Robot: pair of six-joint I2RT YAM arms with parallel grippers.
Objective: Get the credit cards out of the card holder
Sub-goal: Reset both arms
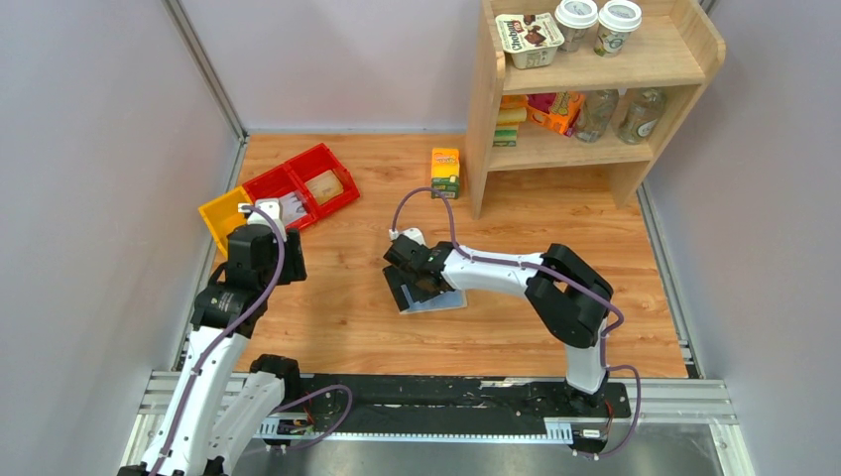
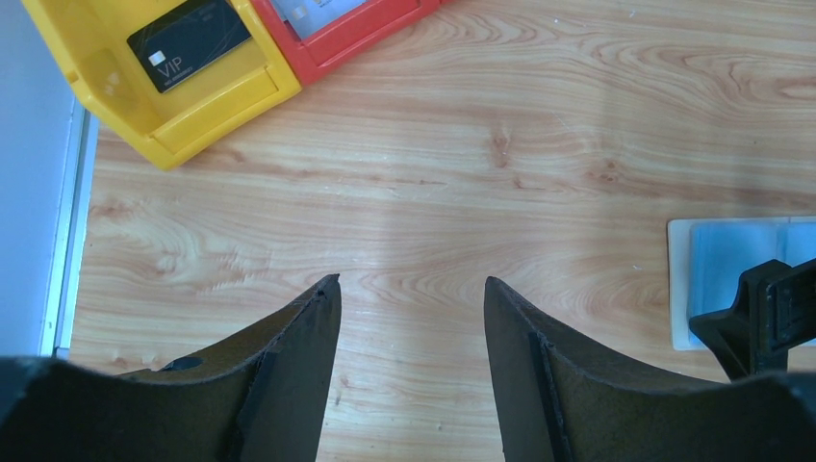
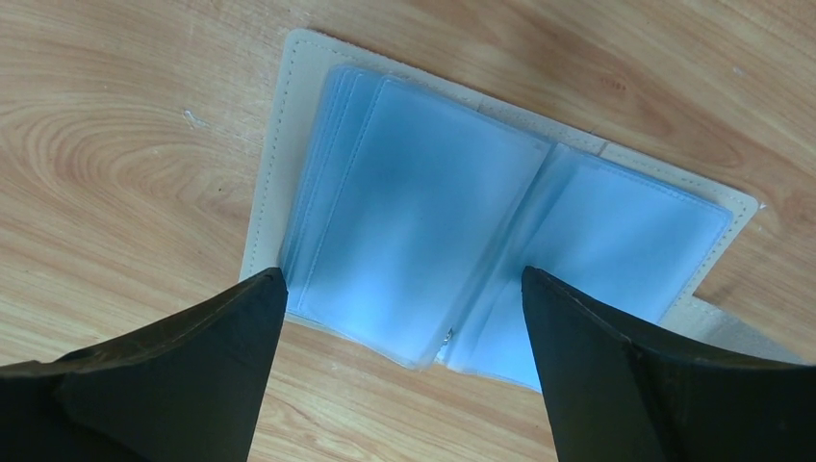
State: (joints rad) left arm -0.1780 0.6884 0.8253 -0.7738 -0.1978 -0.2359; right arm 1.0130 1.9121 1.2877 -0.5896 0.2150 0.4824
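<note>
- Card holder (image 3: 433,212) lies spread open on the wooden table (image 1: 332,307), with its light blue plastic sleeves facing up and a pale stitched cover edge showing around them. We see it near the middle of the table, toward the near side.
- The right gripper (image 3: 404,277) hangs directly over the holder with its fingers parted wide, grasping nothing. We cannot tell whether the tips touch the sleeves.
- The left gripper (image 2: 409,289) hangs over bare wood, well to the left of the holder. Its fingers are released and nothing sits between them.
- A black credit card (image 2: 188,43) marked VIP lies flat in the yellow bin (image 2: 207,106) at the far left.
- A pale credit card (image 2: 313,12) rests in the red bin (image 2: 356,38) just beside the yellow one. We see only part of it at the frame's edge.
- At the far right stands a wooden shelf (image 1: 486,119), with a small carton (image 1: 445,172) on the table just to its left.
</note>
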